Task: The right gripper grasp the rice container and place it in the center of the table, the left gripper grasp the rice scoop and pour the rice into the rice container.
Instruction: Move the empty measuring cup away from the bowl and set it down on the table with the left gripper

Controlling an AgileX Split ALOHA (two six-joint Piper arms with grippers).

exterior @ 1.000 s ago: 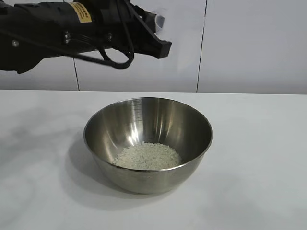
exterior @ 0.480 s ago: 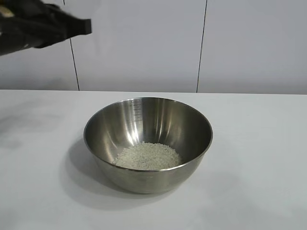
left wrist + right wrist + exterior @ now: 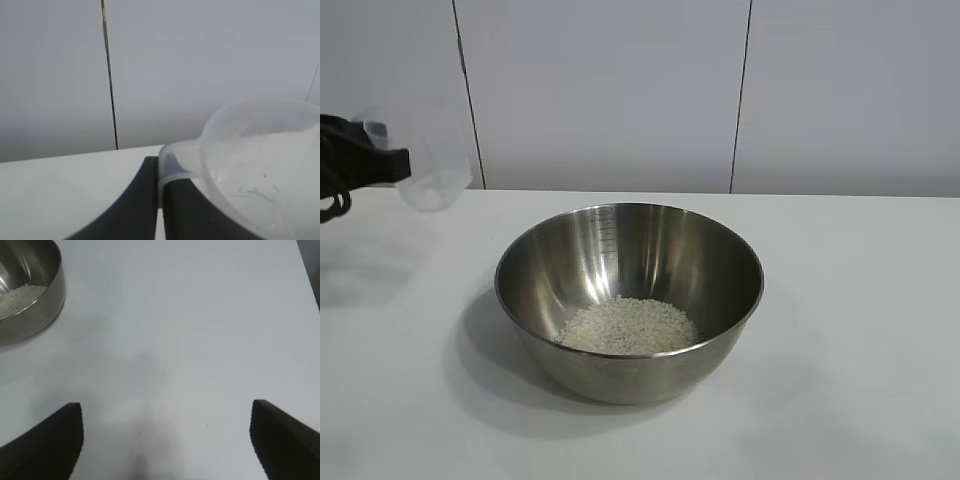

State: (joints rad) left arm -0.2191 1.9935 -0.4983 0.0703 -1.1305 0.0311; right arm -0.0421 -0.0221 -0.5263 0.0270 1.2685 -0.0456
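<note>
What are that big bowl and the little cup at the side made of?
The bowl looks like polished stainless steel: mirror-like reflections, brushed sheen. The cup seems to be thin translucent plastic, probably: the wall shows faintly through it.

A big white surface [image 3: 860,330] fills the room in front of me. Behind it stands a pale grey wall [image 3: 610,90] made of flat panels, with thin dark lines [image 3: 741,95] running up between them. Soft light leaves faint shadows.

white table [image 3: 860,330] carries steel rice container [image 3: 629,300] near its centre, rice [image 3: 626,326] heaped inside
</note>
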